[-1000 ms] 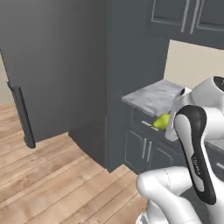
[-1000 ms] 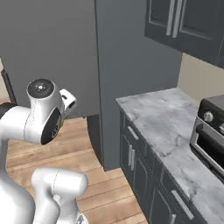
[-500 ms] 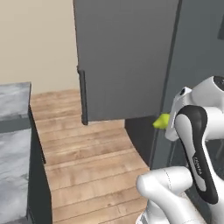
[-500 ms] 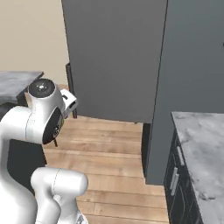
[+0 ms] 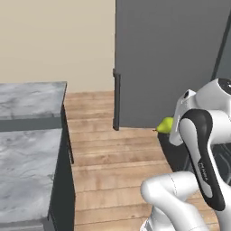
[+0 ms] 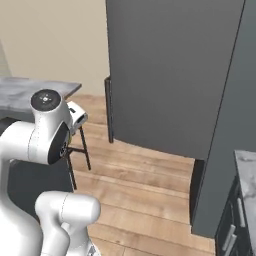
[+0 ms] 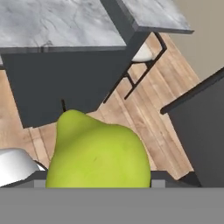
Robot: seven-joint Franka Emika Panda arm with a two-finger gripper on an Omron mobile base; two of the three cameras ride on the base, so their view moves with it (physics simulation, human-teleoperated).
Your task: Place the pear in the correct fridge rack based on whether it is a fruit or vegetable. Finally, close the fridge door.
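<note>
Dark-grey, the fridge door point(image 5: 169, 63) stands swung out across the middle of both base views, its flat outer face and long vertical bar handle point(image 5: 117, 101) turned toward the cameras. That puts the racks out of sight behind it, so neither shelf can be judged from this spot. The task reads as roughly half done: the fruit is in hand and lifted clear, but placing it on a shelf and shutting the door both remain.

Wooden floor point(image 5: 108, 149) gives the widest open room, running from the door's foot back toward the base. On the robot's left a grey marble worktop point(image 5: 27, 135) ends in a hard dark edge, with a thin-legged stool point(image 6: 80, 145) tucked at its corner in the right base view; those legs and that corner are what a swing could clip. On the right, a tall dark panel point(image 6: 227, 145) narrows the gap beside the door, so the space at the door's hinge edge looks tight.

Carried in the gripper point(image 5: 173, 128) at about chest height beside the arm's upper link, the pear point(image 7: 97, 153) sits stem-up in the hand view, well apart from any worktop. It is held firmly enough to ride there, with the fingers themselves visible on either side of its base.
</note>
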